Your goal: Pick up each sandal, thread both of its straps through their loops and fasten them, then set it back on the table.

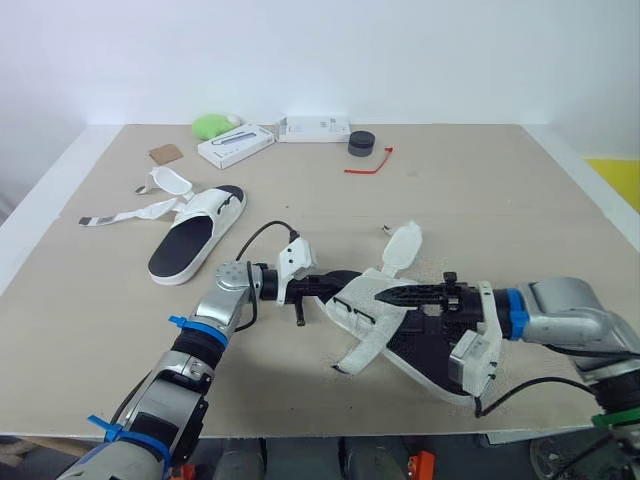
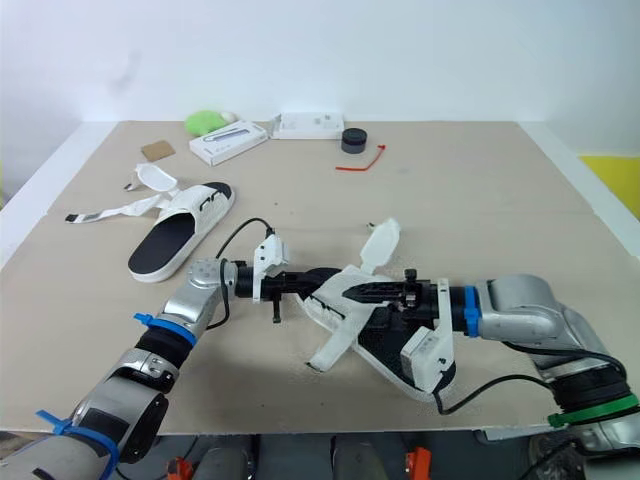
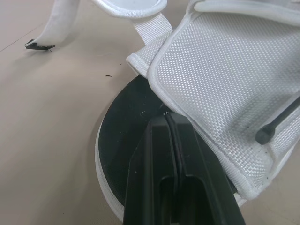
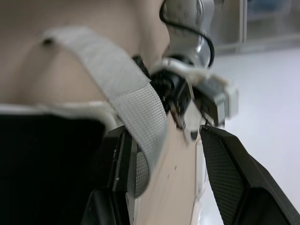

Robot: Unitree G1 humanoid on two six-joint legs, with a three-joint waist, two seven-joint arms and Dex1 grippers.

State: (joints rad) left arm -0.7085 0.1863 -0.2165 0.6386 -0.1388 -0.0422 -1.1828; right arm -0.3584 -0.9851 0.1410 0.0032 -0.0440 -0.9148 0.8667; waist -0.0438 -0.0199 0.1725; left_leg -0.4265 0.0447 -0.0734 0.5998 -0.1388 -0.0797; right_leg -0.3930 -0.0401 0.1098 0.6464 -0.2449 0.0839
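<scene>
Sandal (image 1: 400, 330) with a black insole (image 3: 122, 136) and a white mesh upper (image 3: 225, 70), lying on the near part of the table (image 1: 500, 200), just right of centre, between the two grippers. One padded strap end (image 1: 403, 245) stands up on its far side. A second strap (image 1: 365, 350) trails toward the near edge, its tip on the table.

The left gripper (image 1: 335, 287) reaches in from the left with its fingers pressed together, tips at the hem of the upper over the insole. Whether fabric is pinched between them cannot be told. The right gripper (image 1: 392, 295) reaches in from the right over the upper with its fingers partly open. A woven strap (image 4: 136, 103) runs through the gap and lies against one finger without being clamped. The right wrist hides part of the sandal's right end.

Sandals: two. The second sandal (image 1: 195, 240) lies well apart at the far left, with its straps (image 1: 130, 212) unfastened and spread on the table.

Along the far edge, well clear of both sandals:
- a brown card (image 1: 166, 153)
- a green object (image 1: 212, 125)
- two white boxes, one angled (image 1: 235, 146) and one flat (image 1: 314, 128)
- a black round object (image 1: 361, 143)
- a red strip (image 1: 370, 165)
</scene>
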